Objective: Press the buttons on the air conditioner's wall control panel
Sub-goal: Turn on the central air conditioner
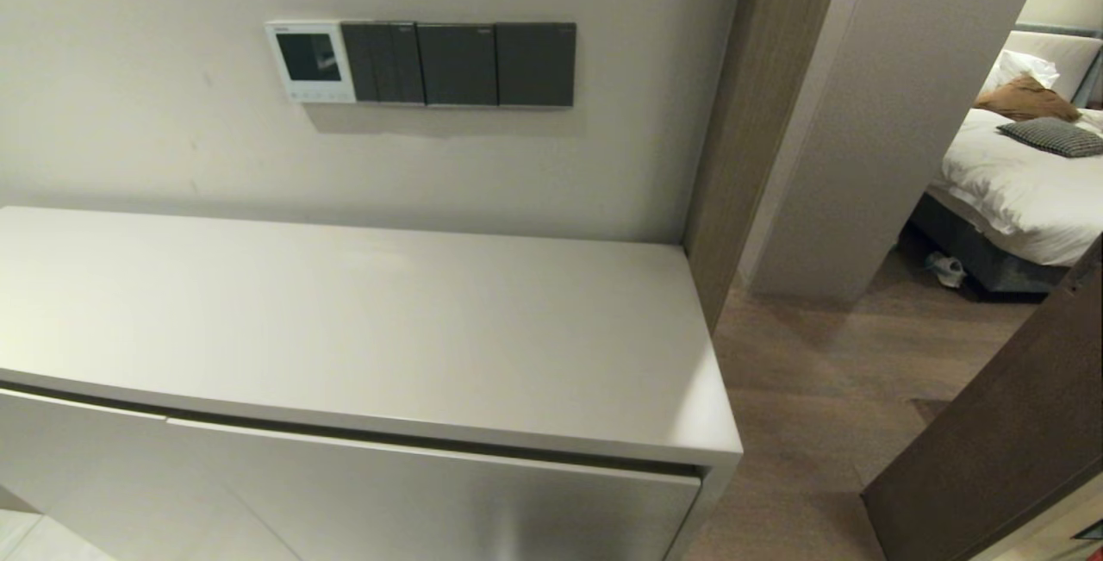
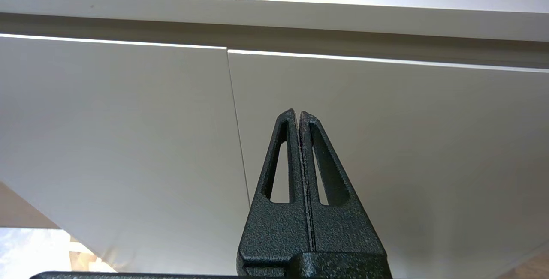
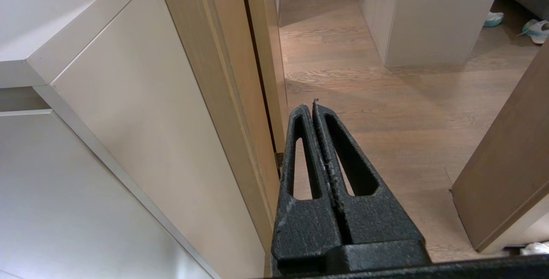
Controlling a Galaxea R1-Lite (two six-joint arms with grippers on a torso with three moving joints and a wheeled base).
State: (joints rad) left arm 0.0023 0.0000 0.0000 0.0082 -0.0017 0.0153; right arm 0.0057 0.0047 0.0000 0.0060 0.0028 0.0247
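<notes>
The air conditioner control panel (image 1: 310, 61) is a white square with a dark screen and a row of small buttons along its lower edge, mounted on the wall above the cabinet. Neither gripper shows in the head view. My left gripper (image 2: 297, 112) is shut and empty, low in front of the cabinet doors (image 2: 343, 142), below the cabinet top's edge. My right gripper (image 3: 310, 105) is shut and empty, low beside the cabinet's right side panel (image 3: 141, 112), over the wooden floor. The panel shows in neither wrist view.
Three dark grey switch plates (image 1: 457, 64) sit right of the panel. A white cabinet top (image 1: 345, 320) juts out below it. A wooden door frame (image 1: 741, 113) and open doorway lie to the right, with a door (image 1: 1000, 449) and a bed (image 1: 1025, 182) beyond.
</notes>
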